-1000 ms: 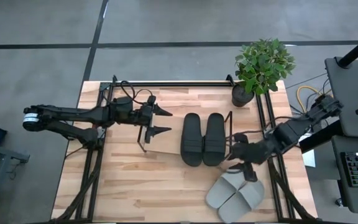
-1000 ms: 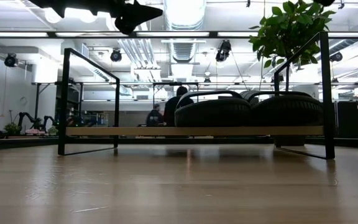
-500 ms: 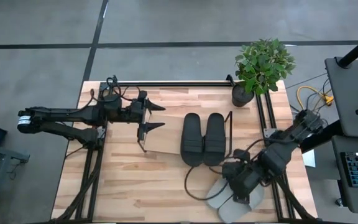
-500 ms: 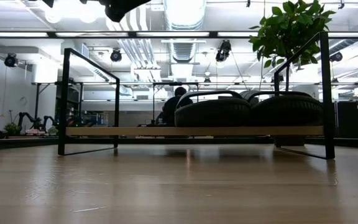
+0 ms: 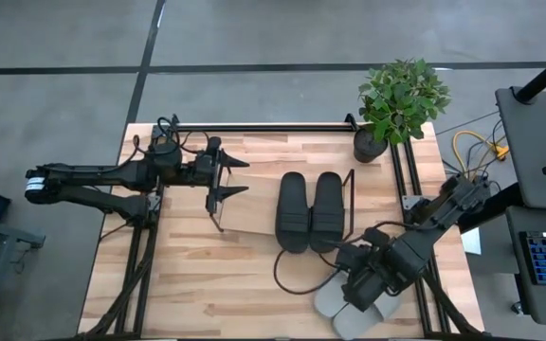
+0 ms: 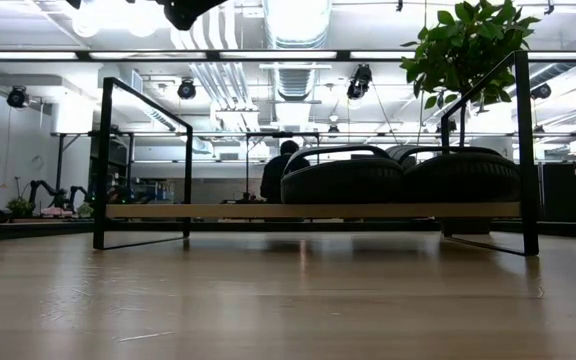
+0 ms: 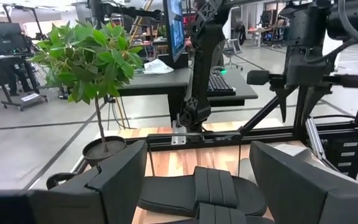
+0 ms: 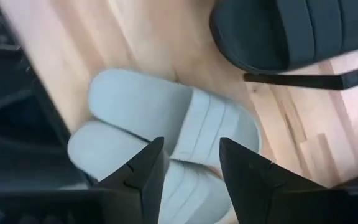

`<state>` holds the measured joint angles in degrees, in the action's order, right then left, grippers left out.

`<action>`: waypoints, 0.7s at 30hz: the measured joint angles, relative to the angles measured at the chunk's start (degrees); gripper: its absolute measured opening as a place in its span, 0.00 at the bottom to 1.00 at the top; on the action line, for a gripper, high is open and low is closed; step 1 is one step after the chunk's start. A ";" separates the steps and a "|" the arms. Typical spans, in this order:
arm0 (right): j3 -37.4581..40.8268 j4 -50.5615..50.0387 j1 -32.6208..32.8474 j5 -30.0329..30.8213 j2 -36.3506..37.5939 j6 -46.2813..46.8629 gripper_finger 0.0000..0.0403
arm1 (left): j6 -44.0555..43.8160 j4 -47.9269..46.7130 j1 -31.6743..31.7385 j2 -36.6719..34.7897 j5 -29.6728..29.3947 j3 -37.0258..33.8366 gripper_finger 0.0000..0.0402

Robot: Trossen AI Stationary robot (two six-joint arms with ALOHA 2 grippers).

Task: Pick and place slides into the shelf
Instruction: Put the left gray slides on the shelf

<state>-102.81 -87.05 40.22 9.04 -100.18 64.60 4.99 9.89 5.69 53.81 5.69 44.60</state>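
Note:
Two black slides (image 5: 309, 210) stand side by side, soles down, on the right half of the shelf (image 5: 249, 220), a light wood board with black wire end frames; the low view shows these slides (image 6: 398, 178) on the shelf's board (image 6: 218, 211). Two light grey slides (image 5: 332, 303) lie together on the table at the near right. My right gripper (image 8: 191, 155) hangs over them, pointing down, open, touching nothing. Past the shelf's left end, my left gripper (image 5: 240, 177) is held level and open.
A potted plant (image 5: 370, 144) stands at the far right corner. A black rail frame (image 5: 254, 127) runs along the table's far edge and sides. My right arm's dark cable (image 5: 287, 277) loops above the table between the shelf and the grey slides. Bare wood lies near left.
My right gripper has swung from beside the shelf's right end toward the table's near edge and tipped over to point down above the grey slides. My left gripper has drawn back a little toward the table's left edge, still open. The slides have not moved.

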 joint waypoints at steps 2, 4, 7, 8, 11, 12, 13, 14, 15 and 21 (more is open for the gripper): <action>0.18 0.07 0.42 0.06 -0.97 2.62 0.38 | 0.00 0.00 0.00 0.08 0.00 0.00 0.67; 0.20 0.13 0.94 0.03 -2.32 5.08 0.39 | 0.00 -0.33 0.00 0.10 0.02 0.00 0.67; 0.21 0.20 1.77 -0.03 -5.09 7.45 0.39 | 0.00 -0.42 0.00 0.06 0.02 0.00 0.67; 0.21 0.30 2.11 -0.26 -6.13 8.09 0.39 | 0.00 -0.60 0.00 0.06 0.02 0.00 0.67; -0.03 0.68 3.02 -0.64 -9.25 10.37 0.39 | 0.00 -1.78 0.00 0.06 0.04 0.00 0.67; -0.33 0.75 3.29 -0.67 -10.21 11.22 0.39 | -0.01 -1.98 0.00 0.06 0.04 0.00 0.67; -0.78 0.74 3.54 -0.66 -11.28 12.05 0.39 | -0.01 -1.96 0.00 0.06 0.04 0.00 0.67; -1.28 0.73 3.69 -0.68 -12.33 12.79 0.39 | -0.02 -1.95 0.00 0.06 0.04 0.00 0.67; -1.91 0.68 3.81 -0.67 -13.46 13.48 0.38 | -0.01 -1.95 0.00 0.06 0.04 0.00 0.67; -8.58 -0.68 3.72 -1.96 -21.30 12.86 0.38 | 0.00 -1.97 0.02 0.41 0.04 -0.20 0.67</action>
<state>-111.40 -87.72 43.94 7.08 -121.48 77.45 4.99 7.92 5.71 54.22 5.74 44.40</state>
